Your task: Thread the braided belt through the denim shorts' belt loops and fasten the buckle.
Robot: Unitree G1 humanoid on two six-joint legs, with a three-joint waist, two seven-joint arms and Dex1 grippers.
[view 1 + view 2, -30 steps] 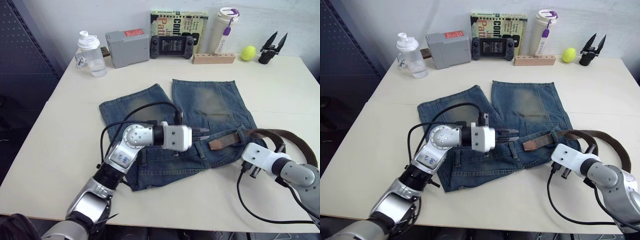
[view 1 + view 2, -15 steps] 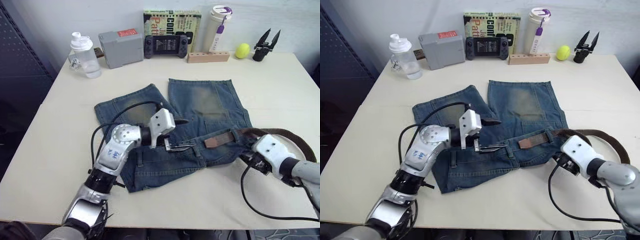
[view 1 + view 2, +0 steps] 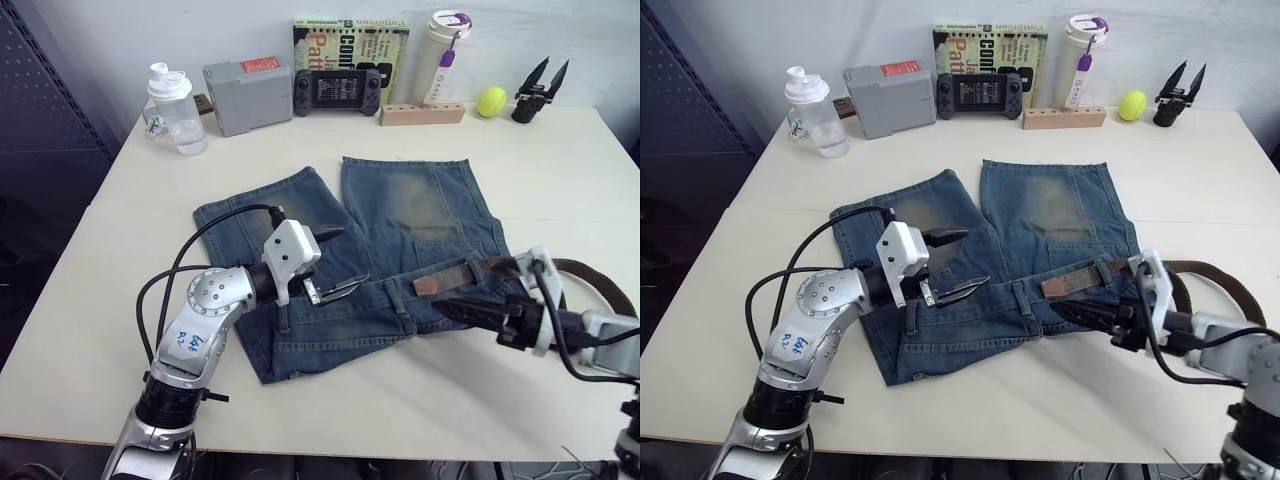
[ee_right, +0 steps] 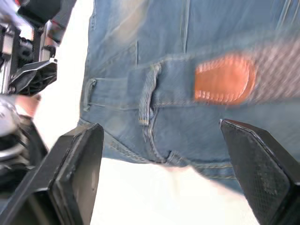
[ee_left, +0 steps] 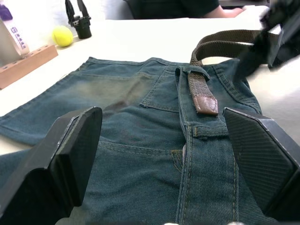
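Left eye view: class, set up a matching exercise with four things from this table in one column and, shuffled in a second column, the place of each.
Things:
1. tennis ball
2. belt tip
3. shaker bottle
4. left claw

Places:
A. far left of the table
B. open, above the shorts
C. lying on the shorts' waistband
D. far right, beside the wooden block

Pairs: 1-D, 2-C, 3-A, 4-B

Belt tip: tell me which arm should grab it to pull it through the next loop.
Probably the right. Its end effector hovers open just beside the belt's leather tip on the denim shorts. The left end effector, also open, sits farther along the waistband.
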